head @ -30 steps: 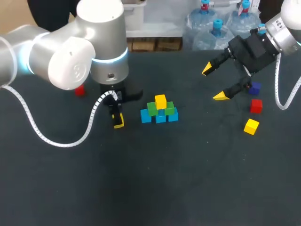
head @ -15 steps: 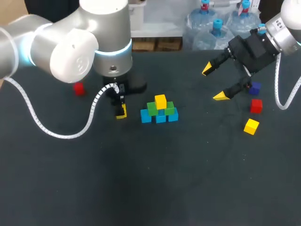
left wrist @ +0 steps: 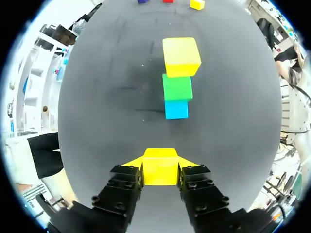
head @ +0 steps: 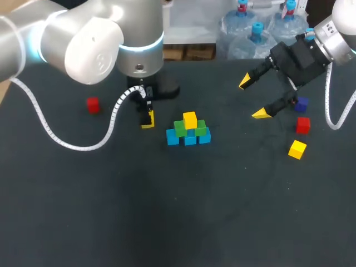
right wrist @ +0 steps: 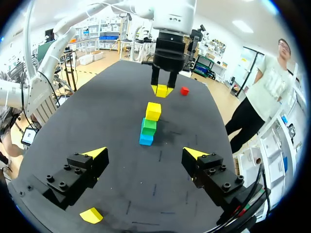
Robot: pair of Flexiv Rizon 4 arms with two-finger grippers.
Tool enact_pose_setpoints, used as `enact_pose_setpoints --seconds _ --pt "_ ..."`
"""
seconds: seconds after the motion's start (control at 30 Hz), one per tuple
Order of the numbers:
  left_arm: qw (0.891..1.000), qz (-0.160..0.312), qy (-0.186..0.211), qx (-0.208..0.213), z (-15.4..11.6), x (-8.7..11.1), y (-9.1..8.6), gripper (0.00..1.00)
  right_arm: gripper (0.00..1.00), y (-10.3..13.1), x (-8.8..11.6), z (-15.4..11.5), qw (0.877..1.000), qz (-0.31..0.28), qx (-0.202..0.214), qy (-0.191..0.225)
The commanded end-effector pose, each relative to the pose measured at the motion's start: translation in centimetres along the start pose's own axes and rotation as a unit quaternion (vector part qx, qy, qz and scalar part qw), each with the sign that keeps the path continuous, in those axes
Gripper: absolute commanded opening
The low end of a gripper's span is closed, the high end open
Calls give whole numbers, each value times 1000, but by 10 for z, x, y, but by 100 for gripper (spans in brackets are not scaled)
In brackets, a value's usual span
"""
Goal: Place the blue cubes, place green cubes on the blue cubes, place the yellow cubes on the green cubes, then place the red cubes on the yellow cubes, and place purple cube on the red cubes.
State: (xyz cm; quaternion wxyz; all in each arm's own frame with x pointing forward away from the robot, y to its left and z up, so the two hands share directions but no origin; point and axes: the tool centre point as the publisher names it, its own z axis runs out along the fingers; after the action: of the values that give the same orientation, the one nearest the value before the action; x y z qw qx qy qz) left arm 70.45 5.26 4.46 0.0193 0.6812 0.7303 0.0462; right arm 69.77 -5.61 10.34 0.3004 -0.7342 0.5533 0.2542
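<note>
A stack (head: 189, 130) stands mid-table: a row of blue cubes, green cubes on them and one yellow cube (head: 189, 119) on top. My left gripper (head: 147, 120) is just left of it, shut on a second yellow cube (left wrist: 159, 166) held between its fingers. The stack (left wrist: 177, 82) lies straight ahead of that gripper. My right gripper (head: 253, 98) hangs open and empty to the right of the stack (right wrist: 148, 126). Near it lie a purple cube (head: 302, 104), a red cube (head: 302, 124) and a yellow cube (head: 297, 149). Another red cube (head: 93, 104) lies at the far left.
The left arm's white cable (head: 67, 144) loops low over the table's left part. Dark bare tabletop (head: 183, 217) spreads in front of the stack. The loose yellow cube (right wrist: 91, 215) shows beside and below the right gripper's finger.
My left gripper, with the yellow cube in it, has moved toward the table's back and slightly right, nearer the stack. The right arm has stayed put.
</note>
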Motion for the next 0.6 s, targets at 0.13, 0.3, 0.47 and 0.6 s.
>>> enact_pose_setpoints --seconds 0.13,0.3,0.47,0.6 --pt "1000 8 5 -13 -10 -5 5 0 100 0 0 0 1000 0 1 0" --pt "999 18 4 -28 -22 -7 10 0 100 0 0 0 1000 0 1 0" --pt "999 26 6 -38 -29 -11 15 0 100 0 0 0 1000 0 1 0" --pt "999 31 9 -40 -33 -13 17 0 100 0 0 0 1000 0 1 0"
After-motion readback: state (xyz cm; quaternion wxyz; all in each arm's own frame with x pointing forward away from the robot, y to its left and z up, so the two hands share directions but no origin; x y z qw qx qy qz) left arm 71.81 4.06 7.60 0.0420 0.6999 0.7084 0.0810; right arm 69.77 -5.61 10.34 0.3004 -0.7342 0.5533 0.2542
